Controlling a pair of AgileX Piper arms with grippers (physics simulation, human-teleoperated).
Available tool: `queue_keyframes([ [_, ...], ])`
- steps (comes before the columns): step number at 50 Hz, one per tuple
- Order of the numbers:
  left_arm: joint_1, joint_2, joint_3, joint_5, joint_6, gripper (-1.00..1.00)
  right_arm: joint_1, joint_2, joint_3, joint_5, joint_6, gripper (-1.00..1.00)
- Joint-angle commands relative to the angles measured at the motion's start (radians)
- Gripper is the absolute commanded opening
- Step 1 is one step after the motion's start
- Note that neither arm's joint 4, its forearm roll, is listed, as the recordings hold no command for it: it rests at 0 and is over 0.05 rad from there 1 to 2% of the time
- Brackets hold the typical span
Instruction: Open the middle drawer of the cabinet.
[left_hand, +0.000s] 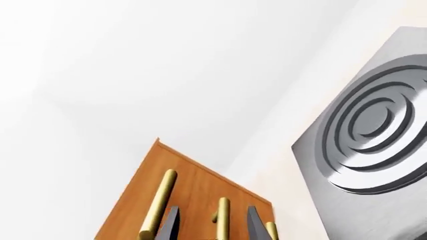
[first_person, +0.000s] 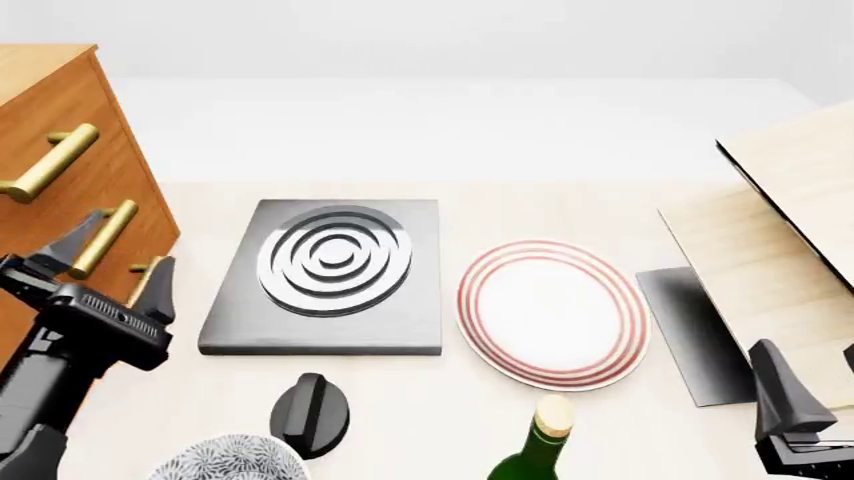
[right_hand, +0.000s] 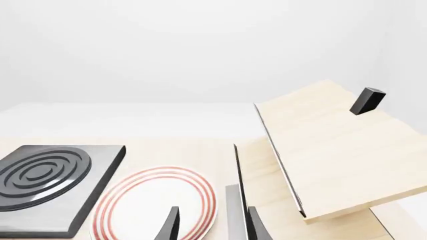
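The orange-brown cabinet (first_person: 74, 100) stands at the table's left edge, with three brass bar handles on its front. The middle drawer (first_person: 144, 225) carries the second handle (first_person: 104, 238). My left gripper (first_person: 114, 265) is open at the cabinet front. In the left wrist view (left_hand: 212, 225) that middle handle (left_hand: 222, 217) lies between its two dark fingers, apart from both pads. The top handle (left_hand: 158, 205) and bottom handle (left_hand: 271, 230) lie outside the fingers. My right gripper (first_person: 814, 390) hangs open at the near right, holding nothing (right_hand: 212, 227).
A grey burner slab with raised rings (first_person: 334, 260) lies right of the cabinet. A red-rimmed plate (first_person: 551, 312) is at centre. A black knob (first_person: 310, 410), a patterned bowl (first_person: 227, 462) and a green bottle (first_person: 534, 445) sit near the front. A tilted light wooden board (first_person: 794, 200) stands at the right.
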Motion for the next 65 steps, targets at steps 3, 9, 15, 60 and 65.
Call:
queue_keyframes([
  [3, 0.016, 0.132, -0.006, -0.078, 0.044, 1.0, 0.0, -0.004, 0.0, 0.004, 0.0, 1.0],
  [9, 0.024, 0.176, -0.021, -0.092, 0.076, 1.0, 0.0, -0.004, 0.0, 0.004, 0.0, 1.0],
  [15, 0.043, 0.202, -0.031, -0.095, 0.096, 1.0, 0.0, -0.004, 0.0, 0.004, 0.0, 1.0],
  [60, 0.141, 0.371, -0.112, -0.096, 0.185, 1.0, 0.0, -0.004, 0.0, 0.004, 0.0, 1.0],
  [65, 0.15, 0.404, -0.126, -0.096, 0.193, 1.0, 0.0, -0.004, 0.0, 0.004, 0.0, 1.0],
])
